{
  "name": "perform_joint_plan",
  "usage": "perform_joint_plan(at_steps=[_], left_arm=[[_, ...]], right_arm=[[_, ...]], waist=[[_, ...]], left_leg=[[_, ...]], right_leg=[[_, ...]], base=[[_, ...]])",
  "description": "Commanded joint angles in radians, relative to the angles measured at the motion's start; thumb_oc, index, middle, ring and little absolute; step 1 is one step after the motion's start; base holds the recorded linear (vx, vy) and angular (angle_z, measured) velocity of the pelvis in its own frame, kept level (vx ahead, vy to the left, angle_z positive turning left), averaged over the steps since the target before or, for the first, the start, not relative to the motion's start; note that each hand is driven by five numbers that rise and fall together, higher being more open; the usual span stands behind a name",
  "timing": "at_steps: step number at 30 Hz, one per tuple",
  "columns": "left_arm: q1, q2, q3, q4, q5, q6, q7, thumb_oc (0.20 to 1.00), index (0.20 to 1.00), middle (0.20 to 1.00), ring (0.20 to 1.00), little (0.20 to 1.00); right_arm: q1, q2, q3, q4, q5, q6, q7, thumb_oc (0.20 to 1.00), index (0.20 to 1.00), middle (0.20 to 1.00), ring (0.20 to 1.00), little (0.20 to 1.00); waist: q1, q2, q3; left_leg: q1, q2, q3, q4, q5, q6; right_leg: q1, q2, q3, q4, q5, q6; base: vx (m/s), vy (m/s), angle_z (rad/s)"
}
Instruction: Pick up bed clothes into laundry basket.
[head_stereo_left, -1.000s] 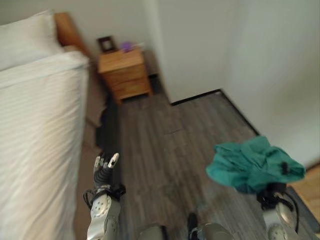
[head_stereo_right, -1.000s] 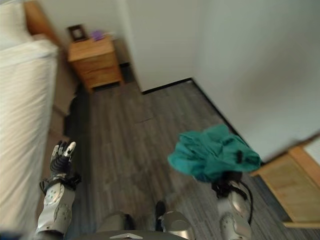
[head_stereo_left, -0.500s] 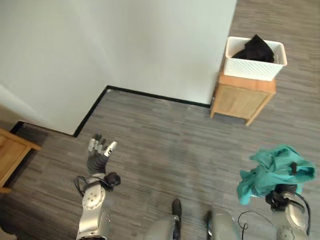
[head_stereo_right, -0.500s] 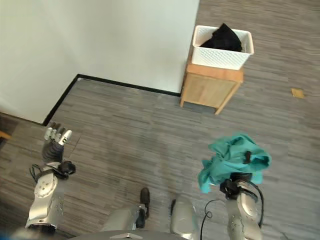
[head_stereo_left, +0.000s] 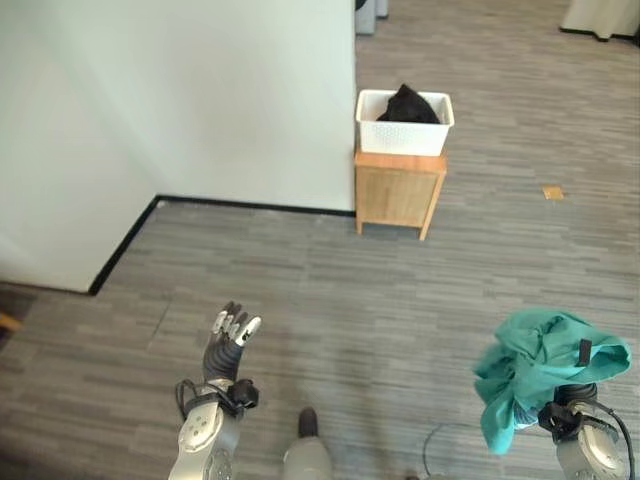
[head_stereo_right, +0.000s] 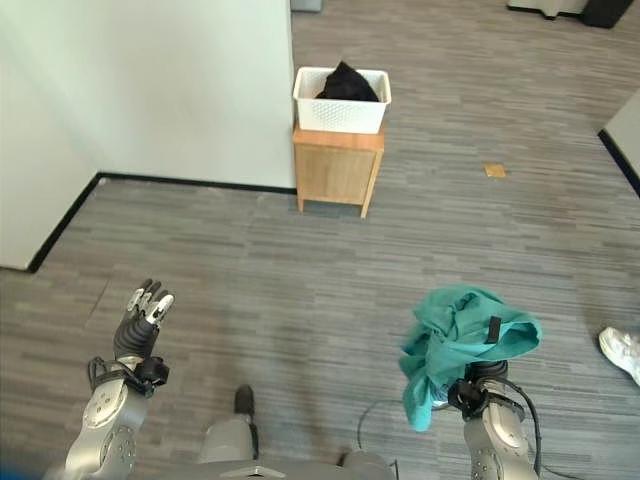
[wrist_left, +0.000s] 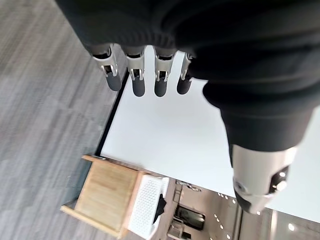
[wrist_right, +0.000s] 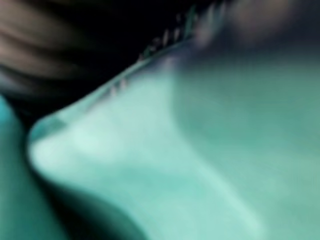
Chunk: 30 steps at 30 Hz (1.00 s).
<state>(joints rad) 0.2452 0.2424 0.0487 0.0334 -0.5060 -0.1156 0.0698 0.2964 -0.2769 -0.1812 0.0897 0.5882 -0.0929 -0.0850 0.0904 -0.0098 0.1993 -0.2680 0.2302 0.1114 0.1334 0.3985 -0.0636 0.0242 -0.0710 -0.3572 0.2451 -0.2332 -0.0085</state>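
A crumpled teal-green cloth garment (head_stereo_right: 462, 340) is carried bunched over the right robot hand (head_stereo_right: 478, 388), draped so that its folds hang clear of the grey wood-patterned floor (head_stereo_right: 300, 280). The fingers of that robot hand are buried under the fabric, so whether they are curled on it cannot be told; a dark tip seems to poke through the top of the bundle. The left robot hand (head_stereo_left: 229, 340) is held out in front with straight, spread fingers and nothing in it, apparently kept free for balance or a later grasp. Well ahead of both robot hands, against the pale wall corner (head_stereo_left: 250, 110), a white perforated plastic laundry basket (head_stereo_left: 404, 122) sits on a small light-wood cabinet (head_stereo_left: 398, 192), raised to an easy dropping height. A black garment (head_stereo_left: 405, 103) already lies inside it. The teal cloth is judged to be in transit toward that basket.
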Motion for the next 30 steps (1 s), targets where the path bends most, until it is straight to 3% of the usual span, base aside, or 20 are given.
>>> perform_joint_plan(at_steps=[1,4,6,7,8,12,14,15,16,17,18,19,20,21,22,23,25,27,28,30], left_arm=[[-0.042,0.050,0.040,-0.070,-0.015,-0.037,-0.018,1.000,1.000,1.000,1.000,1.000],[-0.027,0.049,0.042,-0.074,-0.011,-0.035,-0.026,1.000,1.000,1.000,1.000,1.000],[-0.009,0.049,0.045,-0.070,0.000,-0.037,-0.028,1.000,1.000,1.000,1.000,1.000],[-0.004,0.050,0.049,-0.070,0.006,-0.036,-0.028,1.000,1.000,1.000,1.000,1.000],[0.005,0.053,0.060,-0.070,0.015,-0.038,-0.027,1.000,1.000,1.000,1.000,1.000],[0.016,0.051,0.074,-0.080,0.012,-0.040,-0.031,1.000,1.000,1.000,1.000,1.000],[0.005,0.060,0.081,-0.095,0.023,-0.035,-0.019,1.000,1.000,1.000,1.000,1.000],[-0.002,0.066,0.077,-0.101,0.020,-0.036,-0.015,1.000,1.000,1.000,1.000,1.000],[-0.002,0.065,0.077,-0.101,0.020,-0.036,-0.014,1.000,1.000,1.000,1.000,1.000],[-0.006,0.070,0.075,-0.102,0.016,-0.038,-0.007,1.000,1.000,1.000,1.000,1.000],[-0.014,0.083,0.064,-0.099,0.028,-0.041,-0.003,1.000,1.000,1.000,1.000,1.000],[-0.014,0.083,0.064,-0.098,0.028,-0.041,-0.003,1.000,1.000,1.000,1.000,1.000],[-0.020,0.095,0.064,-0.102,0.038,-0.043,-0.001,1.000,1.000,1.000,1.000,1.000],[-0.027,0.108,0.071,-0.117,0.028,-0.045,-0.006,1.000,1.000,1.000,1.000,1.000],[-0.025,0.108,0.074,-0.123,0.021,-0.048,-0.011,1.000,1.000,1.000,1.000,1.000],[-0.023,0.107,0.074,-0.123,0.016,-0.050,-0.013,1.000,1.000,1.000,1.000,1.000],[-0.024,0.111,0.069,-0.107,0.027,-0.053,-0.008,1.000,1.000,1.000,1.000,1.000],[-0.026,0.110,0.064,-0.097,0.033,-0.043,-0.006,1.000,1.000,1.000,1.000,1.000],[-0.033,0.104,0.057,-0.096,0.051,-0.050,-0.006,1.000,1.000,1.000,1.000,1.000],[-0.040,0.092,0.050,-0.091,0.037,-0.056,-0.001,1.000,1.000,1.000,1.000,1.000]], right_arm=[[-0.105,-0.017,-0.016,-0.095,-0.009,-0.050,0.012,0.200,0.200,0.200,0.200,0.200],[-0.112,-0.010,-0.009,-0.098,-0.016,-0.052,0.011,0.200,0.200,0.200,0.200,0.200],[-0.151,-0.007,0.027,-0.096,-0.008,-0.064,0.015,0.200,0.200,0.200,0.200,0.200],[-0.163,-0.007,0.040,-0.099,-0.011,-0.065,0.020,0.200,0.200,0.200,0.200,0.200],[-0.178,-0.010,0.052,-0.102,-0.014,-0.065,0.031,0.200,0.200,0.200,0.200,0.200],[-0.192,0.016,0.093,-0.112,-0.029,-0.058,0.053,0.200,0.200,0.200,0.200,0.200],[-0.190,0.034,0.095,-0.120,-0.028,-0.059,0.056,0.200,0.200,0.200,0.200,0.200],[-0.179,0.034,0.091,-0.129,-0.043,-0.053,0.054,0.200,0.200,0.200,0.200,0.200],[-0.179,0.033,0.091,-0.129,-0.043,-0.052,0.054,0.200,0.200,0.200,0.200,0.200],[-0.167,0.035,0.088,-0.139,-0.052,-0.051,0.054,0.200,0.200,0.200,0.200,0.200],[-0.145,0.041,0.077,-0.140,-0.055,-0.049,0.047,0.200,0.200,0.200,0.200,0.200],[-0.145,0.041,0.077,-0.141,-0.056,-0.049,0.047,0.200,0.200,0.200,0.200,0.200],[-0.136,0.048,0.071,-0.142,-0.054,-0.048,0.046,0.200,0.200,0.200,0.200,0.200],[-0.129,0.059,0.068,-0.138,-0.048,-0.045,0.047,0.200,0.200,0.200,0.200,0.200],[-0.130,0.061,0.063,-0.135,-0.049,-0.042,0.046,0.200,0.200,0.200,0.200,0.200],[-0.131,0.062,0.059,-0.127,-0.045,-0.041,0.042,0.200,0.200,0.200,0.200,0.200],[-0.135,0.065,0.054,-0.122,-0.044,-0.044,0.033,0.200,0.200,0.200,0.200,0.200],[-0.127,0.069,0.044,-0.131,-0.028,-0.052,0.025,0.200,0.200,0.200,0.200,0.200],[-0.140,0.067,0.046,-0.120,-0.027,-0.065,0.019,0.200,0.200,0.200,0.200,0.200],[-0.132,0.053,0.056,-0.125,-0.034,-0.062,0.031,0.200,0.200,0.200,0.200,0.200]], waist=[[0.051,-0.035,0.042],[0.075,-0.032,0.023],[0.116,-0.012,-0.004],[0.127,-0.008,-0.007],[0.141,-0.014,-0.011],[0.151,-0.036,-0.047],[0.142,-0.046,-0.043],[0.119,-0.025,-0.028],[0.120,-0.023,-0.030],[0.091,0.009,-0.016],[0.035,0.042,0.011],[0.035,0.043,0.010],[0.024,0.045,0.011],[0.017,0.047,0.012],[0.014,0.046,0.011],[0.012,0.037,0.010],[0.000,0.019,0.006],[-0.001,-0.001,0.000],[0.002,-0.013,-0.004],[-0.007,-0.018,-0.013]], left_leg=[[-0.007,-0.168,-0.053,0.199,-0.394,-0.009],[-0.027,-0.210,0.005,0.125,-0.371,0.021],[-0.034,-0.281,0.045,-0.017,-0.302,0.037],[-0.045,-0.279,0.048,-0.037,-0.276,0.027],[-0.049,-0.283,0.059,-0.029,-0.278,0.021],[0.020,-0.296,0.041,-0.050,-0.326,0.070],[0.116,-0.322,0.054,-0.082,-0.376,0.134],[0.162,-0.316,0.037,-0.107,-0.376,0.147],[0.160,-0.314,0.038,-0.110,-0.372,0.147],[0.200,-0.289,0.018,-0.129,-0.376,0.154],[0.265,-0.274,-0.014,-0.164,-0.379,0.155],[0.263,-0.272,-0.015,-0.165,-0.376,0.154],[0.284,-0.271,-0.021,-0.175,-0.387,0.149],[0.318,-0.252,-0.041,-0.191,-0.405,0.122],[0.334,-0.247,-0.053,-0.201,-0.413,0.106],[0.344,-0.244,-0.061,-0.204,-0.424,0.091],[0.373,-0.228,-0.090,-0.213,-0.450,0.063],[0.378,-0.218,-0.121,-0.207,-0.461,0.051],[0.376,-0.219,-0.112,-0.196,-0.470,0.051],[0.374,-0.191,-0.119,-0.163,-0.486,0.036]], right_leg=[[0.145,-0.057,0.015,-0.270,0.097,0.084],[0.153,-0.030,0.013,-0.293,0.098,0.085],[0.174,0.024,0.026,-0.315,0.092,0.089],[0.180,0.038,0.033,-0.320,0.092,0.092],[0.194,0.038,0.037,-0.319,0.082,0.093],[0.196,0.013,0.041,-0.258,0.058,0.111],[0.103,-0.105,0.048,0.138,0.238,0.214],[0.038,-0.137,0.055,0.289,0.304,0.228],[0.033,-0.135,0.055,0.291,0.306,0.227],[-0.016,-0.137,0.060,0.399,0.322,0.212],[-0.134,-0.157,0.078,0.521,0.247,0.183],[-0.136,-0.155,0.076,0.520,0.250,0.181],[-0.150,-0.203,0.061,0.476,0.240,0.174],[-0.171,-0.274,0.027,0.325,0.238,0.162],[-0.174,-0.280,0.018,0.228,0.246,0.164],[-0.166,-0.266,0.019,0.103,0.250,0.170],[-0.161,-0.176,0.077,-0.156,0.275,0.187],[-0.153,-0.140,0.121,-0.172,0.264,0.187],[-0.152,-0.159,0.101,-0.170,0.315,0.202],[-0.137,-0.128,0.124,-0.163,0.273,0.182]], base=[[0.11,-0.258,0.21],[0.19,-0.166,0.22],[0.28,-0.118,-0.28],[0.36,-0.145,0.11],[0.26,-0.075,-0.09],[0.32,0.020,-0.41],[0.38,0.127,-0.39],[0.20,0.094,-0.43],[0.19,0.084,0.08],[0.20,0.031,0.61],[0.21,0.026,0.85],[0.22,-0.057,0.66],[0.29,-0.217,0.72],[0.41,-0.290,0.90],[0.41,-0.346,0.74],[0.34,-0.310,0.30],[0.36,-0.335,0.02],[0.29,-0.266,0.29],[0.28,-0.251,0.93],[0.26,-0.256,1.04]])
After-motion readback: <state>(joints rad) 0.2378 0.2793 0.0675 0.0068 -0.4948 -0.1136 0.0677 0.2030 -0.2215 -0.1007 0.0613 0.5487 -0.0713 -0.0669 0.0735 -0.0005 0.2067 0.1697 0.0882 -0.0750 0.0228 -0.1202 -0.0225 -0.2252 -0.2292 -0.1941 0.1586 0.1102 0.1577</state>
